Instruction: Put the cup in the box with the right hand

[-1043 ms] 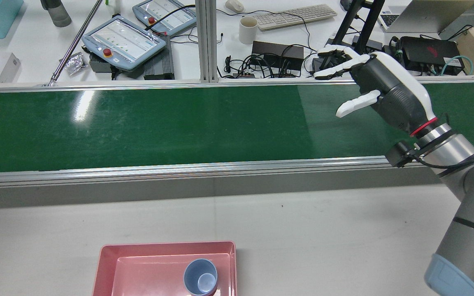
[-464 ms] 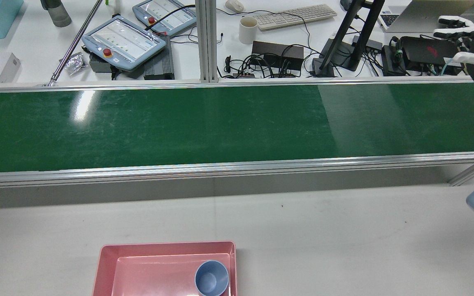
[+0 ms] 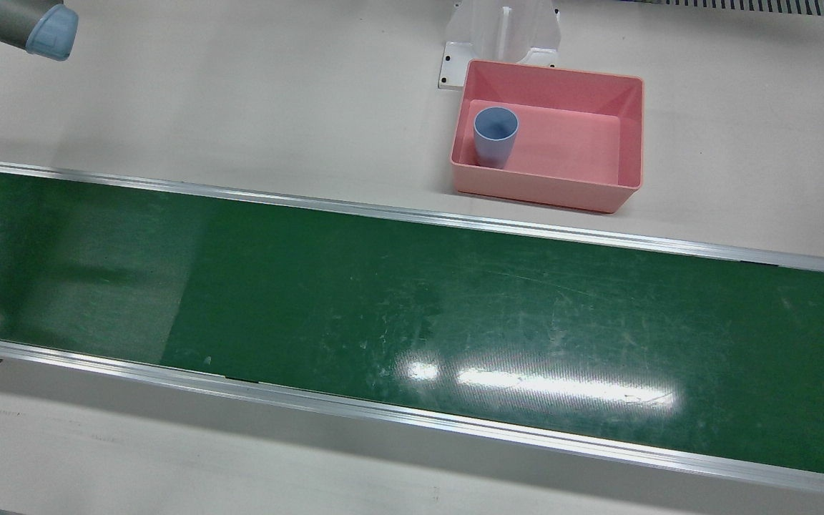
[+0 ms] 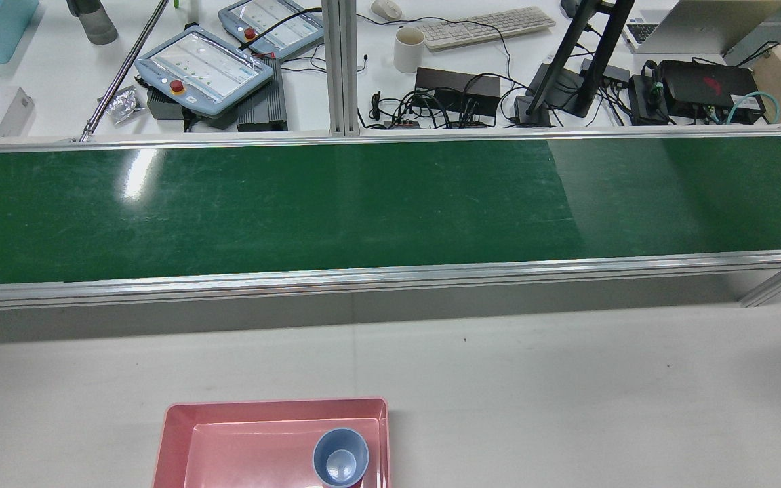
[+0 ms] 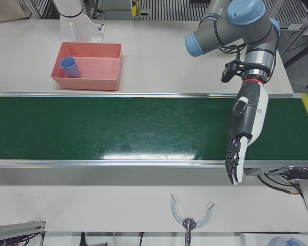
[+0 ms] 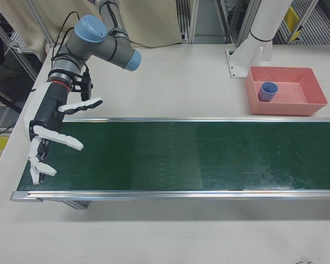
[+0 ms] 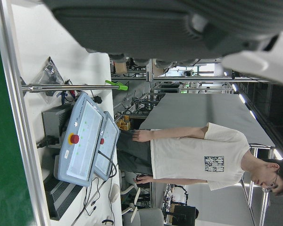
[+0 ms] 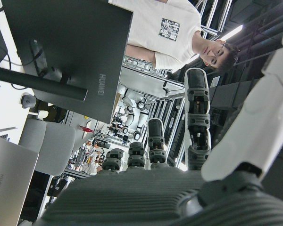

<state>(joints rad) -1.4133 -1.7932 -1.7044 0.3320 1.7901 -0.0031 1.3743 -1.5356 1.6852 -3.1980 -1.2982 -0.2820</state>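
arms (image 6: 99,47) grey, blue joint caps | robot hand (image 6: 49,135) — black palm, white shells — red wrist ring

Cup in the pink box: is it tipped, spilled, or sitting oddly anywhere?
Nothing stands out. The blue cup stands upright, mouth up, inside the pink box, in the corner on the right arm's side. Both hands are clear of it, the right hand open above the green belt.

Front cam overhead, rear cam opposite; both share belt (image 3: 412,315)
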